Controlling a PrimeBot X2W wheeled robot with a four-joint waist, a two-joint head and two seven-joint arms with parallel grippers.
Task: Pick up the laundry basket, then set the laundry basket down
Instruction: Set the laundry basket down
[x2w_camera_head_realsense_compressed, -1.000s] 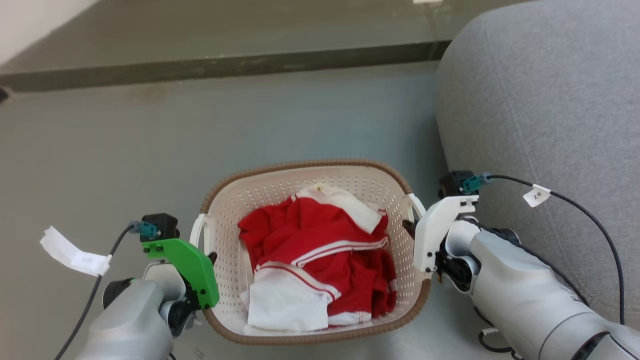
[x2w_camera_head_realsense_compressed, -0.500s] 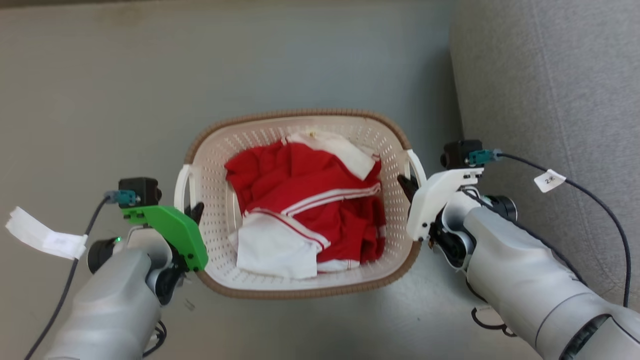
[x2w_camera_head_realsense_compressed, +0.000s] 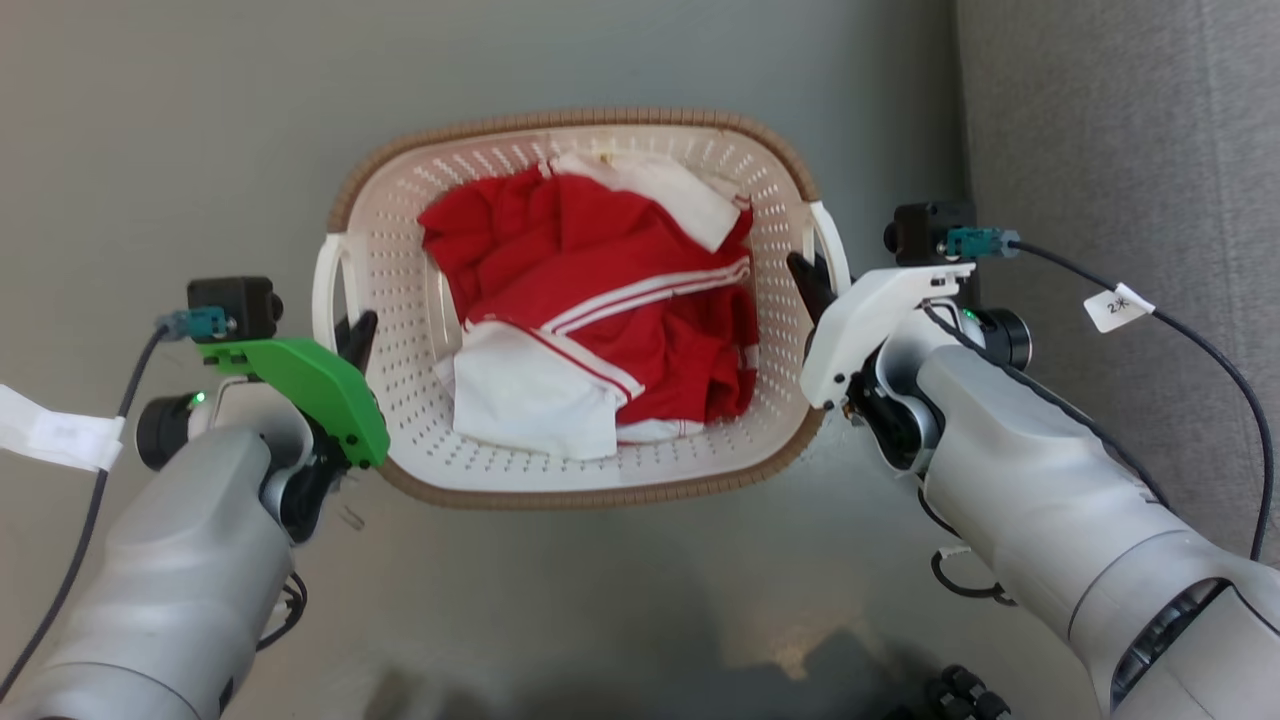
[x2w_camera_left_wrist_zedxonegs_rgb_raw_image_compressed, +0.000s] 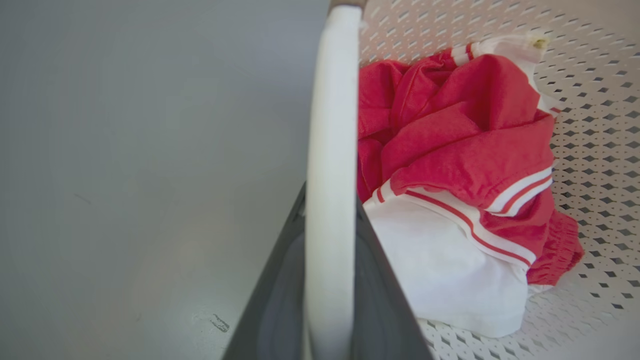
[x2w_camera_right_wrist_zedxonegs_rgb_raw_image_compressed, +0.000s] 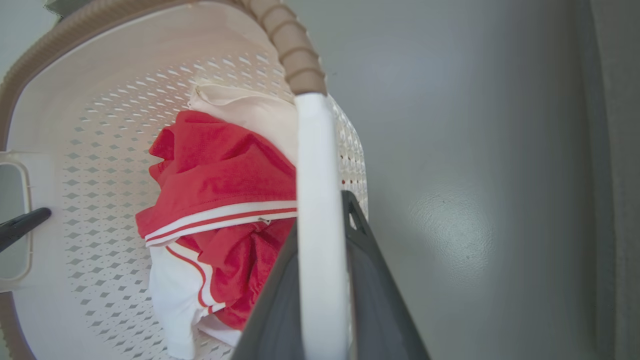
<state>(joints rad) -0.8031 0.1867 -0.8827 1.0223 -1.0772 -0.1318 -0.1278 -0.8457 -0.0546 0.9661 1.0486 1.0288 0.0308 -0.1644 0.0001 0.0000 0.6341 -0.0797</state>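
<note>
Two holds noted: left tool (x2w_camera_head_realsense_compressed: 352, 335) clamped on the left handle (x2w_camera_head_realsense_compressed: 322, 290) and right tool (x2w_camera_head_realsense_compressed: 812, 280) on the right handle (x2w_camera_head_realsense_compressed: 835, 240) of the laundry basket (x2w_camera_head_realsense_compressed: 570, 122), which lies between them; judged stiff, light, its clothes (x2w_camera_head_realsense_compressed: 600, 300) soft, handles the sound grip.

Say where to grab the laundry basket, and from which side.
Grip the cream perforated plastic laundry basket by its two white side handles, one gripper from outside each short end. The thin bars fit between the fingers, as left gripper and right gripper show.
</note>
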